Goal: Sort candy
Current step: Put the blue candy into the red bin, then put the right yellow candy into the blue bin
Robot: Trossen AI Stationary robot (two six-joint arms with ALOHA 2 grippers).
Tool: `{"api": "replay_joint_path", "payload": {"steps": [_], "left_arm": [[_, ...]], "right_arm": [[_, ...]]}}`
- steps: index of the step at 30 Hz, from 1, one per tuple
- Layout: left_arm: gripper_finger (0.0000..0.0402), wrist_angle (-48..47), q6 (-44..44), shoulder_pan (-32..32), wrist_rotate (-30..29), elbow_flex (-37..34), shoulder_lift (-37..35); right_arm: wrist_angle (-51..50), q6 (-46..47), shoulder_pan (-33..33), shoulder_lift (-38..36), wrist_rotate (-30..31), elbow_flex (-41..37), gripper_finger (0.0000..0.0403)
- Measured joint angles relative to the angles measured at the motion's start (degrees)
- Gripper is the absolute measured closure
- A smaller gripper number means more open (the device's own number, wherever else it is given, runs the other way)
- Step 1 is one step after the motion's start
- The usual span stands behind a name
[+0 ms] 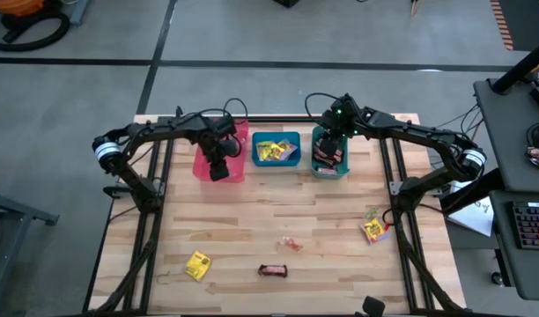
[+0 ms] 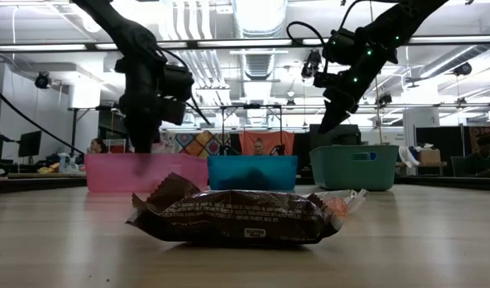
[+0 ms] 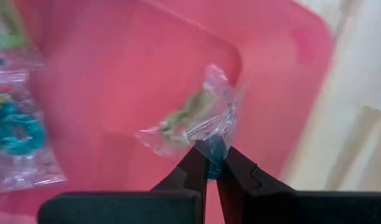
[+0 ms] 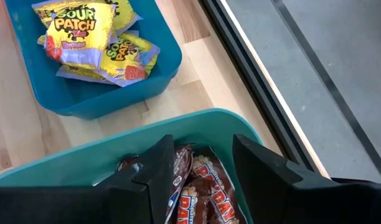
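From above, the left gripper (image 1: 219, 167) hangs over the pink bin (image 1: 238, 151) and the right gripper (image 1: 328, 154) over the teal bin (image 1: 343, 167), with the blue bin (image 1: 276, 138) between them; 4 sweets lie loose on the table well below both tools: a yellow packet (image 1: 197, 265), a dark bar (image 1: 272, 270), a small pink piece (image 1: 291, 245) and another yellow packet (image 1: 373, 230). From table height, the dark bar (image 2: 233, 216) fills the foreground, with the 3 bins in a row behind it under the 2 arms. The left wrist view shows that gripper's jaws pinched shut on a clear-wrapped sweet (image 3: 197, 121), dangling just ahead of the fingertips (image 3: 195, 163) above the pink bin floor. The right wrist view shows open, empty jaws just above brown-red bars (image 4: 200, 186) in the teal bin. The step in hand looks like dropping the clear-wrapped sweet; next, the left jaws need to part, while the right arm should stay over the teal bin and close its jaws.
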Motion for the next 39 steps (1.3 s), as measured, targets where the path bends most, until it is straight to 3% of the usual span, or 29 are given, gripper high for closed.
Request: {"api": "replay_joint_path", "payload": {"steps": [7, 14, 20, 27, 33, 39], "left_arm": [[0.0381, 2.55, -0.97, 0.0, -8.11, -0.68, 0.0], [0.036, 2.43, -3.48, -0.02, -10.92, -0.4, 0.0], [0.0325, 0.68, -5.01, -0.02, -11.12, -0.37, -0.06], [0.0283, 0.37, -9.47, -0.02, -11.12, 1.34, -1.17], [0.0276, 1.12, -12.14, -0.34, -11.14, 6.55, -1.99], [0.0276, 9.92, -10.33, -3.37, -11.14, 9.74, -4.61]], "right_arm": [[-0.75, 0.84, 0.02, -0.08, 0.01, 0.0, 0.0244], [-3.79, 0.84, 0.02, -0.66, 0.15, 0.0, 0.0239], [-7.16, 2.15, 0.07, -4.7, -0.13, 0.0, 0.0243], [-8.19, 5.74, 0.11, -10.06, -6.81, -1.11, 0.0239], [-9.73, 6.99, 2.21, -11.47, -10.25, -1.71, 0.0245], [-16.12, 9.41, 6.69, -11.1, -13.1, -1.75, 0.0251]]}}
